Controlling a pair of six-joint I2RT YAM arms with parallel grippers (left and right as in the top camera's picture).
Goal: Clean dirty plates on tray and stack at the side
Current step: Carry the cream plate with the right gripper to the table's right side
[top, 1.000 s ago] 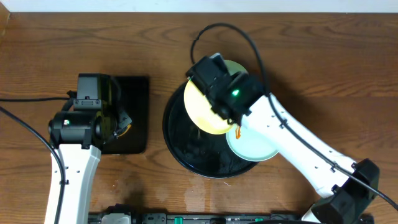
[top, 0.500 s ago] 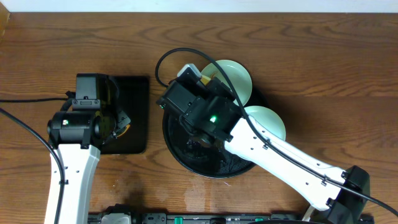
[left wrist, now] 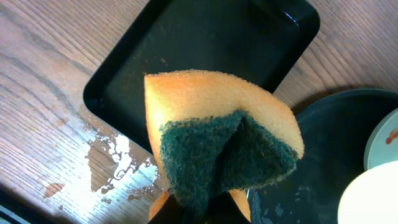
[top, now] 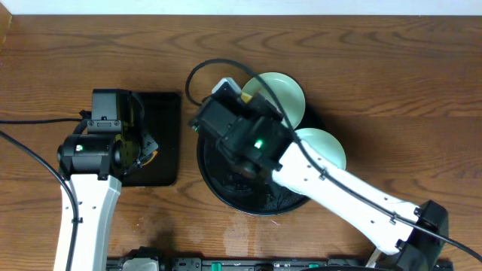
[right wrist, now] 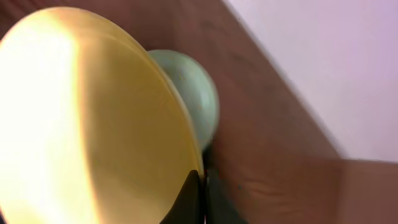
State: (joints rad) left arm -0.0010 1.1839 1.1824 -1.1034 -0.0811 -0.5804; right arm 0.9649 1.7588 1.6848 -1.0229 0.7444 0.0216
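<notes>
Right tool (right wrist: pixel 202 182) pinches the rim of the pale yellow round plate (right wrist: pixel 81 124), held tilted on edge above the large round glossy black tray (top: pixel 226 188); one pale mint-green round plate (top: pixel 285 94) lies at the tray's far side; a second mint-green plate (top: pixel 325 147) sits at its right rim. Left tool (left wrist: pixel 199 210) is clamped on a folded orange sponge with dark green scouring face (left wrist: pixel 211 124), over the small rectangular black tray (left wrist: pixel 186 37); this stands left of the round tray on the brown wooden desk (top: pixel 376 68).

no readable text, labels or numbers

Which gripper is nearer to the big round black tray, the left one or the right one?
Right. The right gripper is above the round tray, shut on the yellow plate. The left gripper holds a sponge over the rectangular tray beside it.
</notes>
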